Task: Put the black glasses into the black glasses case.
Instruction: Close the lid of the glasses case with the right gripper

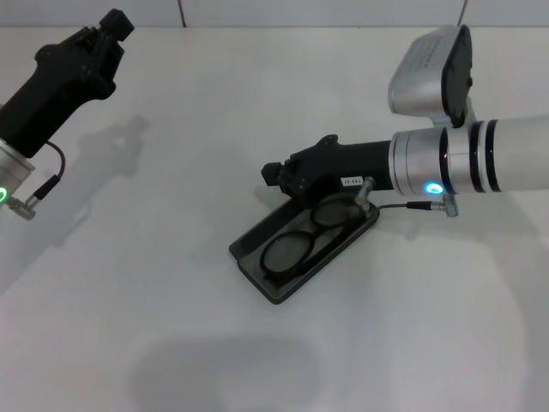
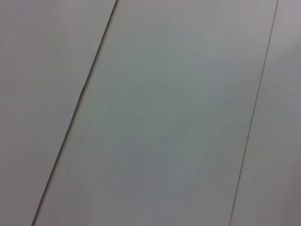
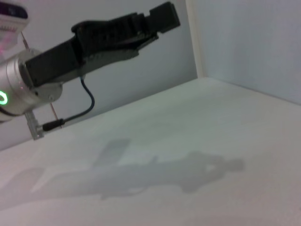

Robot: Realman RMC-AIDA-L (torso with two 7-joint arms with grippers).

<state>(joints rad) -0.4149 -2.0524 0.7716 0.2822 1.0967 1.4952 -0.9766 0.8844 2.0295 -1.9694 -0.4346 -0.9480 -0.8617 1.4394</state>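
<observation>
The black glasses case [image 1: 250, 248] lies open in the middle of the white table, set diagonally. Inside it rest the black glasses [image 1: 310, 240], folded, with both oval lenses showing. My right gripper [image 1: 276, 175] hovers just over the case's far end, its arm reaching in from the right. My left gripper [image 1: 114, 25] is raised at the far left, well away from the case, and it also shows in the right wrist view as the left gripper [image 3: 162, 17], shut with nothing in it. The left wrist view shows only a plain wall.
The white table [image 1: 154, 283] spreads around the case on all sides. A cable and plug [image 1: 410, 205] hang under my right wrist near the case's right end. A wall corner [image 3: 195, 56] stands behind the table.
</observation>
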